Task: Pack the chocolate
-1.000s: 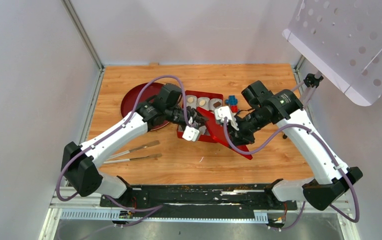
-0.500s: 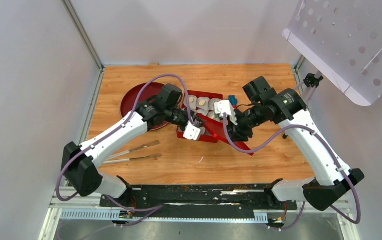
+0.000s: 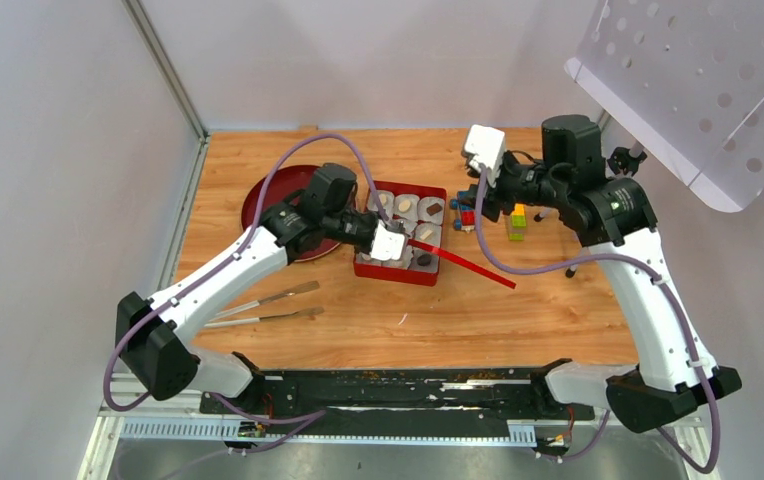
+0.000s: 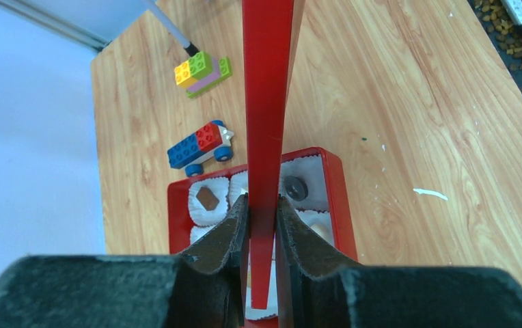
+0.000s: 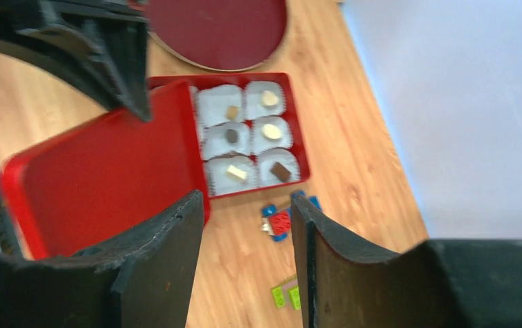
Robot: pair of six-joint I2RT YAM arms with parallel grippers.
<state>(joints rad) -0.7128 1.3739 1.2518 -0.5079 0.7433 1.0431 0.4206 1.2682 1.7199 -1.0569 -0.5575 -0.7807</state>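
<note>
From my left wrist the lid (image 4: 266, 102) runs off the top edge, and it and my left fingers (image 4: 227, 236) hide the middle of the box (image 4: 340, 205). My right wrist view is blurred; the plate (image 5: 217, 31) is cut off at the top.

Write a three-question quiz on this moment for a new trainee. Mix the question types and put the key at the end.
1. True or false: the left gripper is shut on the red lid.
2. Short answer: what do the chocolates rest in inside the red box?
3. Multiple choice: the right gripper is
A) shut on a chocolate
B) open, holding nothing
C) shut on the red lid

Key: 1 true; 2 white paper cups; 3 B.
</note>
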